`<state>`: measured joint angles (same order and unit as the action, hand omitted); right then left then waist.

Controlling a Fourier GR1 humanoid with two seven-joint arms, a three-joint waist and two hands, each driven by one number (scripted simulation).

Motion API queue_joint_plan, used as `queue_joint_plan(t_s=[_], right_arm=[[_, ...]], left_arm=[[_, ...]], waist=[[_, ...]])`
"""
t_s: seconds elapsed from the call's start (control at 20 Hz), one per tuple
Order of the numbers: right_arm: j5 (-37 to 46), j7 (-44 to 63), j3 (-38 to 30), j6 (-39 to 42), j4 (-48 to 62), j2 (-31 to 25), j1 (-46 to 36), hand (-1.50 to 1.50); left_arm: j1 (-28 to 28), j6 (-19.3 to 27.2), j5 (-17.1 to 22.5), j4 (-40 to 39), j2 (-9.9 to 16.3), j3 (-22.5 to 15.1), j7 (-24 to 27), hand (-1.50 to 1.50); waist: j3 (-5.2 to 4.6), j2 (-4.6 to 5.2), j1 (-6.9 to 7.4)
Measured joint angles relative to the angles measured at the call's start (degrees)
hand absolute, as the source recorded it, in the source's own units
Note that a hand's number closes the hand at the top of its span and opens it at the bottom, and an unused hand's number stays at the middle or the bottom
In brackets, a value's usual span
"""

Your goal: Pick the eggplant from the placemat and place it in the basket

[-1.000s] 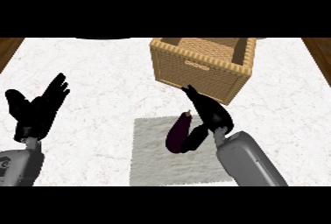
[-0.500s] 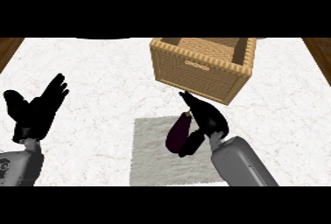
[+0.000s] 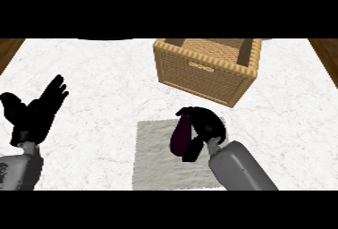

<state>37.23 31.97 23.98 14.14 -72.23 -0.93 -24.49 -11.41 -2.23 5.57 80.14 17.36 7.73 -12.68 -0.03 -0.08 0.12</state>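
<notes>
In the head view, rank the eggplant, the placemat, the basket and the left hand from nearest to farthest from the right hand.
1. eggplant: inside the right hand, whose fingers curl round it.
2. placemat: directly beneath the hand.
3. basket: up the counter, beyond the placemat's far edge.
4. left hand: open and resting at the view's left edge, across the counter.

A white marbled counter top (image 3: 99, 71) fills the view, with strips of brown wood showing past its left and right edges. A square wicker basket (image 3: 204, 74) stands on it toward the far side, right of centre. Nearer, a pale grey placemat (image 3: 158, 165) lies flat on the counter, well apart from the basket.
</notes>
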Motion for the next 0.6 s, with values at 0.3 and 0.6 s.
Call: queue_joint_plan(t_s=[0.3,0.6], right_arm=[[2.2,-2.1,1.0,-0.8,3.0,0.0,-1.4,1.5],[-1.7,3.8,10.2,-8.9,4.5,-0.1,-4.7,1.5]], left_arm=[[0.6,0.0,-0.8,0.6,-1.3,0.0,-0.1,0.0],[-1.1,-0.5,-1.2,0.1,-1.6,-0.2,-0.8,0.0]], waist=[[-0.15,-0.3,-0.04],[-0.2,-0.18,1.05]])
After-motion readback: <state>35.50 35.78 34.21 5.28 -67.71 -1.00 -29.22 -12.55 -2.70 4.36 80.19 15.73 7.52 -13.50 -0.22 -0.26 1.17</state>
